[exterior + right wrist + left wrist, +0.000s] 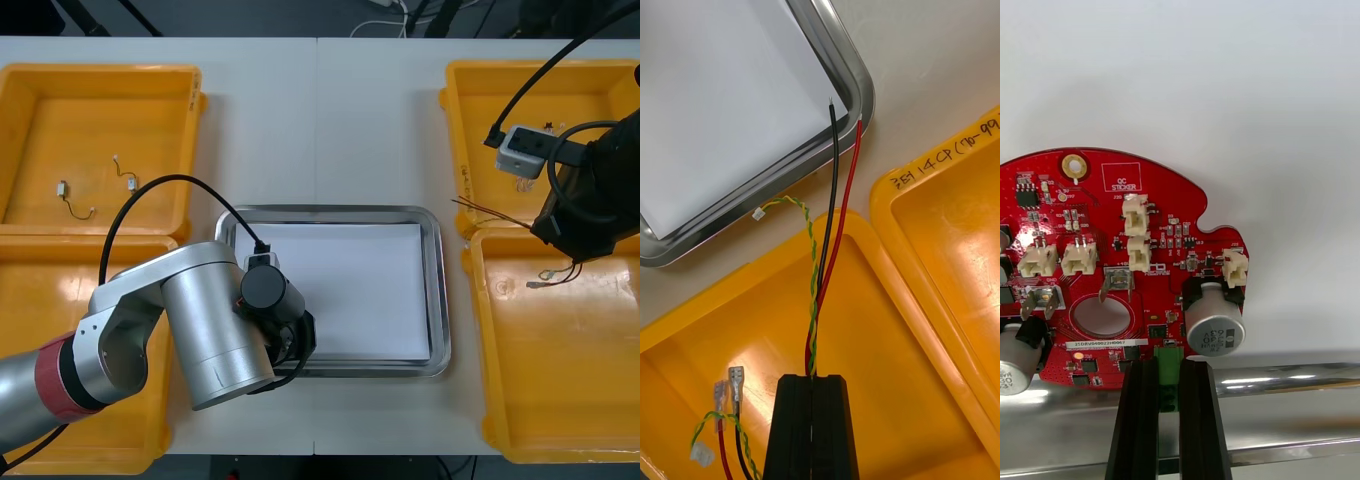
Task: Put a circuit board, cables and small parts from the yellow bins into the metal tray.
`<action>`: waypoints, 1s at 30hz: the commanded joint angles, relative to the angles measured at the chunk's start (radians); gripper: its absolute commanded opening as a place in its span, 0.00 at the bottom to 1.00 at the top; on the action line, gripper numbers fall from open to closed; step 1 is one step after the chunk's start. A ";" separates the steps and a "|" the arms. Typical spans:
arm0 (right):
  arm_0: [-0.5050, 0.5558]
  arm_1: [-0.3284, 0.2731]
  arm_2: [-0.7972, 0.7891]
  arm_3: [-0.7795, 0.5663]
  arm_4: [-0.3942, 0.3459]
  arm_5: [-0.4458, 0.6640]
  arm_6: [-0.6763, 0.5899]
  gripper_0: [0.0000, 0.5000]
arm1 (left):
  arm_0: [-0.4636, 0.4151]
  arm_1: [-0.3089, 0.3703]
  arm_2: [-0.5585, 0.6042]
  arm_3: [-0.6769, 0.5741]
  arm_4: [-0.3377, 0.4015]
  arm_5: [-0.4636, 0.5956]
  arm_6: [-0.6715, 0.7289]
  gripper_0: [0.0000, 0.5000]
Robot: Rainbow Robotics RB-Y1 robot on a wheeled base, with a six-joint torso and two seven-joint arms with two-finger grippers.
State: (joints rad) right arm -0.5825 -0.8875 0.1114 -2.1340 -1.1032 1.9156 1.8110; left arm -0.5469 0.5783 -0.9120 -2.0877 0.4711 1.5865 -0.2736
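Observation:
A round red circuit board (1112,247) lies over the white inside (1225,90) of the metal tray (438,300). My left gripper (1169,367) is shut on the green connector at the board's edge, just above the tray's near rim (1300,375). In the front view the left arm covers the tray's near-left corner (290,340). My right gripper (811,379) is shut on a bundle of cables: black (831,195), red (848,202) and twisted yellow-green (811,285). The bundle hangs over the right bins, and its free ends (485,210) reach toward the tray's corner (842,67).
Two yellow bins stand on each side. The far-left bin (100,75) holds two small cables (75,205). Metal-tipped cable ends (730,382) dangle beside my right fingers over the near-right bin (560,400). Bare table lies beyond the tray.

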 commanded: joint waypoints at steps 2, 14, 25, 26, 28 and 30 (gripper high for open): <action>-0.033 0.010 0.013 -0.026 0.008 0.004 0.011 0.00 | -0.024 -0.026 -0.013 -0.006 -0.012 -0.016 0.071 0.20; -0.033 0.010 0.013 -0.026 0.005 0.004 0.010 0.00 | -0.022 -0.018 -0.021 -0.008 -0.023 -0.040 0.089 1.00; -0.033 0.015 0.013 -0.026 0.000 0.004 0.010 0.00 | -0.027 -0.011 0.005 -0.009 -0.042 -0.045 0.094 1.00; -0.033 0.016 0.011 -0.026 0.000 0.004 0.011 0.00 | -0.028 -0.011 0.010 -0.009 -0.039 -0.043 0.093 1.00; -0.033 0.033 0.013 -0.026 0.002 0.004 0.011 0.00 | -0.042 -0.008 0.031 -0.009 -0.023 -0.033 0.088 1.00; -0.033 0.048 0.013 -0.026 0.006 0.004 0.014 0.00 | -0.056 -0.006 0.054 -0.009 -0.006 -0.014 0.082 1.00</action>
State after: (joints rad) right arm -0.5825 -0.8757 0.1123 -2.1340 -1.1030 1.9156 1.8111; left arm -0.5515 0.5783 -0.9053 -2.0871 0.4407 1.5532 -0.2505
